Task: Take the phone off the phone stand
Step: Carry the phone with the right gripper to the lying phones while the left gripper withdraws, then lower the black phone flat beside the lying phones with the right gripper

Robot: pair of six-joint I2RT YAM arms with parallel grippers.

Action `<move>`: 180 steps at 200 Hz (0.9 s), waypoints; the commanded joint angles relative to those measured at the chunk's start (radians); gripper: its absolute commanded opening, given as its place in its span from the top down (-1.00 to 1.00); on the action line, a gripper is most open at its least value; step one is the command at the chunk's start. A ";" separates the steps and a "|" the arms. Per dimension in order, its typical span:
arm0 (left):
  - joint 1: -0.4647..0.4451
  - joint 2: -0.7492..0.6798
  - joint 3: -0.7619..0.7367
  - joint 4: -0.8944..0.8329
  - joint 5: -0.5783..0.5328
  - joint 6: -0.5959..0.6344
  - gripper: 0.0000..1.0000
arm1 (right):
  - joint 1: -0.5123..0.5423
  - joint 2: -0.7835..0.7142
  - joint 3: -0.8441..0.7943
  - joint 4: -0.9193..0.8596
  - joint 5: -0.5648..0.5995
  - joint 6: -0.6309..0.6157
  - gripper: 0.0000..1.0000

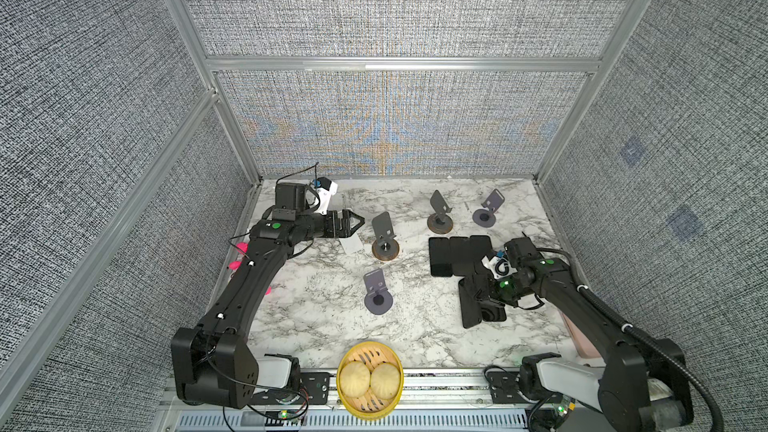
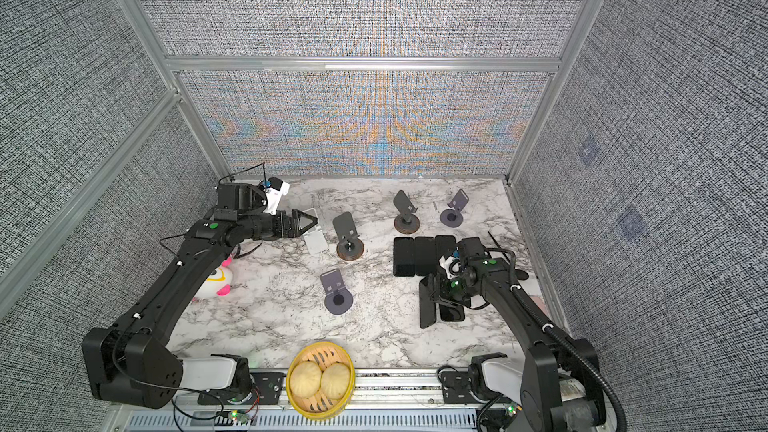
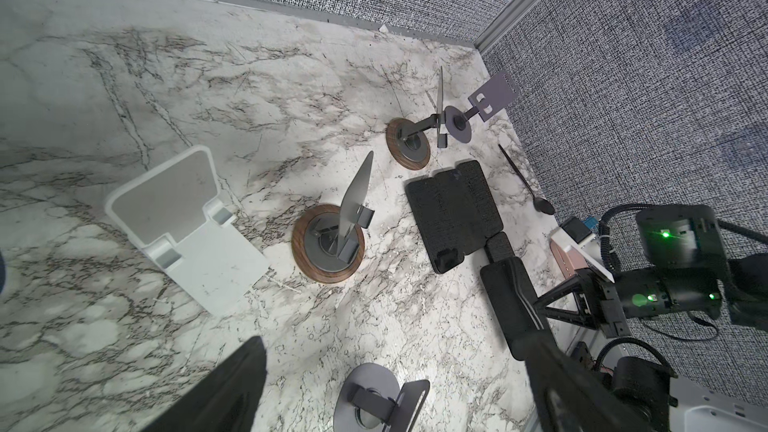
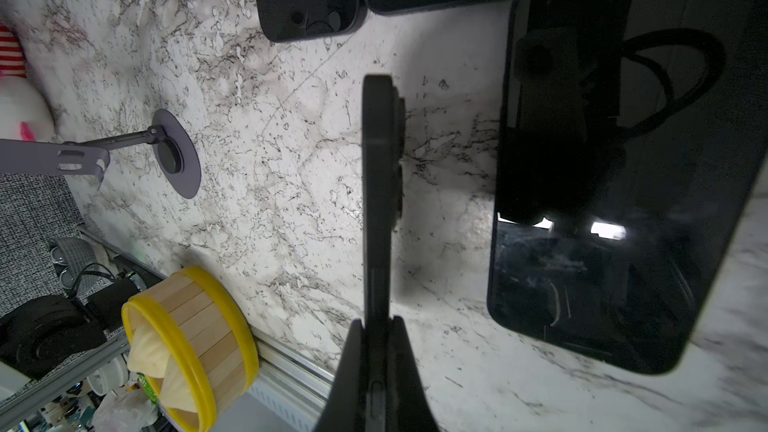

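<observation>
Since the phone [image 4: 376, 159] is clamped edge-on between the closed jaws of the right tool [image 4: 377, 328], its long axis is carried straight out ahead of that tool, off the stands [image 1: 374, 280] and over the desk [image 4: 270, 159] (a flat phone [image 4: 602, 242] lies just beside it). The left tool [image 1: 357, 222] is held wide open — empty, well apart.

Phone [image 4: 380, 201]: black, slim, on edge, clamped in the right tool [image 4: 376, 338] over the table [image 4: 291, 159].
Phone stand [image 1: 377, 292]: grey, round base, upright, well apart from it.
</observation>
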 commanded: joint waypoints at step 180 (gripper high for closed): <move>0.003 0.007 0.002 0.017 0.028 -0.005 -0.96 | -0.056 0.083 -0.028 0.075 -0.049 -0.065 0.77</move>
